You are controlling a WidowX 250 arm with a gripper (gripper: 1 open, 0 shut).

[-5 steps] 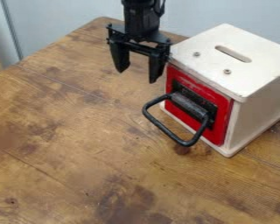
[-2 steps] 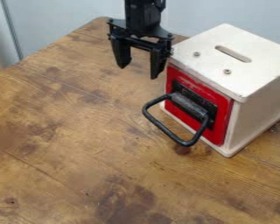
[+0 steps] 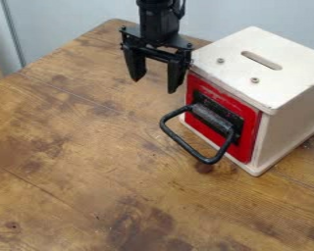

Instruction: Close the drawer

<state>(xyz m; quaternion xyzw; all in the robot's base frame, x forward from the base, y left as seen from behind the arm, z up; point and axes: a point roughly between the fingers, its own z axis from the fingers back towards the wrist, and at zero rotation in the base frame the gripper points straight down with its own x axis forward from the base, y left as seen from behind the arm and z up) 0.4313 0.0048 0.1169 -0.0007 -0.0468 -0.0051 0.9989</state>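
The red drawer sits in the cream wooden casing at the right, with its black front plate nearly flush with the casing front. Its large black wire loop handle sticks out forward above the table. My black gripper hangs open above the table, just left of the casing's near-left corner and behind the handle. Nothing is between its fingers.
The casing has a slot and two small screw heads in its top. The wooden table stretches to the left and front. A pale wall and the table's far edge lie behind the arm.
The gripper shifted up slightly and then came back down a little; the drawer and its handle have not moved.
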